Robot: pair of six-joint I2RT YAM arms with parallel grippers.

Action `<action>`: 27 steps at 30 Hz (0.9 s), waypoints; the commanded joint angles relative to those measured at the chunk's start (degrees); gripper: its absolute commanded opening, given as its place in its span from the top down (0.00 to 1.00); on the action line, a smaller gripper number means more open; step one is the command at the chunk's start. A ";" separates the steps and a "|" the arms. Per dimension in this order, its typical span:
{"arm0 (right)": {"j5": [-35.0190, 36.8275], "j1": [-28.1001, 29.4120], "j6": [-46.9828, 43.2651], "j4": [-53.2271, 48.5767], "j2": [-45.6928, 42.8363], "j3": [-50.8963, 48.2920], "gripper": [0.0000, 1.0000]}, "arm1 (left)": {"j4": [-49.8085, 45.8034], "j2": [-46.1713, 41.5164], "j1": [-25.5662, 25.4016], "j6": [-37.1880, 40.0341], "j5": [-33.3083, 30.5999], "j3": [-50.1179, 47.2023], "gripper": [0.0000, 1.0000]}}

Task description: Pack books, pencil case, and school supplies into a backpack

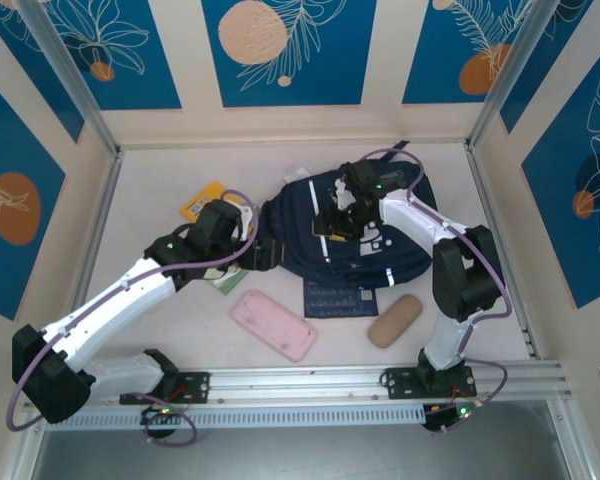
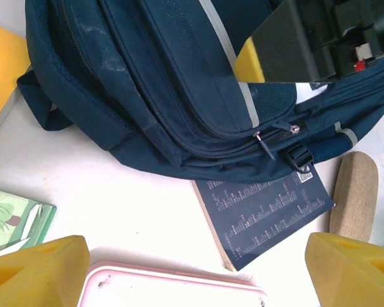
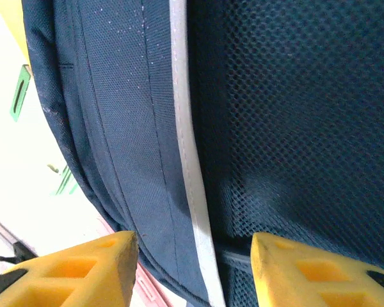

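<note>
1. Backpack [image 1: 295,225] lies flat on the white table [image 1: 160,190], centre of the top view. It is dark navy with a white stripe [image 3: 191,166].
2. Navy book [image 2: 269,214] lies at the backpack's lower edge, its upper edge tucked under the fabric. A small white barcode label shows at that edge.
3. Yellow-orange book [image 1: 205,200] sits to the upper left of the backpack, near it and partly hidden by the left arm.
4. Green packet [image 2: 13,220] lies at the left edge of the left wrist view, apart from the backpack.
5. Pink pencil case [image 1: 273,325] lies lower centre of the top view, below the backpack and not touching it.
6. Tan oblong piece [image 1: 395,320] lies lower right of the navy book, just beside it.
7. Left gripper [image 2: 193,275] is spread wide and grasps nothing. Its yellow fingers [image 2: 35,272] show in the bottom corners, above the pink pencil case and bare table, near the backpack's left side.
8. Right gripper [image 3: 195,265] is over the backpack's top, jaws parted. The white stripe and mesh run between the pads [image 3: 77,268], and nothing is clearly clamped.
</note>
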 commanded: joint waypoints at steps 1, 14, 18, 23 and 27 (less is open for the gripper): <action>-5.03 -0.15 -2.10 2.14 1.50 -0.35 0.50 | 1.20 -1.76 -0.65 0.62 0.84 -0.88 0.12; -7.22 0.54 -1.50 3.53 4.66 1.57 1.00 | 1.92 -0.81 -1.58 1.73 0.42 -0.93 0.15; -7.23 -1.91 3.98 5.44 -1.83 1.62 1.00 | 2.76 0.55 -5.01 2.37 -2.81 -1.24 0.16; -9.89 -4.19 8.82 1.73 -4.69 6.44 1.00 | 8.77 2.54 -10.38 4.46 -7.28 -3.89 0.21; -10.79 -4.71 11.08 -0.19 -6.43 8.58 1.00 | 14.47 4.09 -14.53 10.50 -10.04 -5.91 0.23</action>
